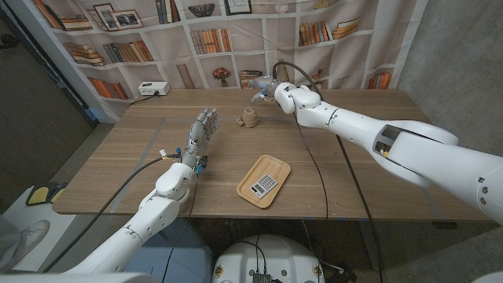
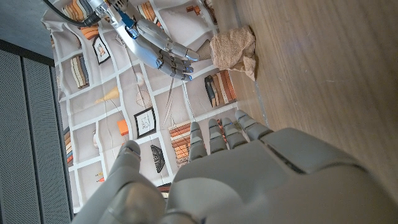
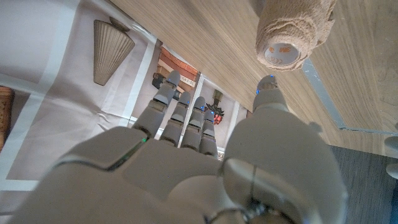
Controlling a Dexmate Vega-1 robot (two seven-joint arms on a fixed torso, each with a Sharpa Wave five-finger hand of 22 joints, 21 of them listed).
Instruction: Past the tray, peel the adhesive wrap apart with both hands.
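A tan roll of adhesive wrap (image 1: 249,119) stands on the wooden table beyond the tray, with a loose flap at its side. In the left wrist view the wrap (image 2: 234,50) is crumpled cloth on the table; in the right wrist view the roll (image 3: 292,32) shows its white core end. My left hand (image 1: 201,132) is raised left of the roll, fingers straight and apart, holding nothing. My right hand (image 1: 266,89) hovers just behind and right of the roll, fingers spread, empty, and it also appears in the left wrist view as a hand (image 2: 163,50) near the wrap.
A wooden tray (image 1: 265,181) with a calculator (image 1: 265,185) lies near the front middle of the table. A white power strip (image 1: 152,89) sits at the far left edge. A black cable (image 1: 314,169) runs across the table right of the tray. A bookshelf backdrop hangs behind.
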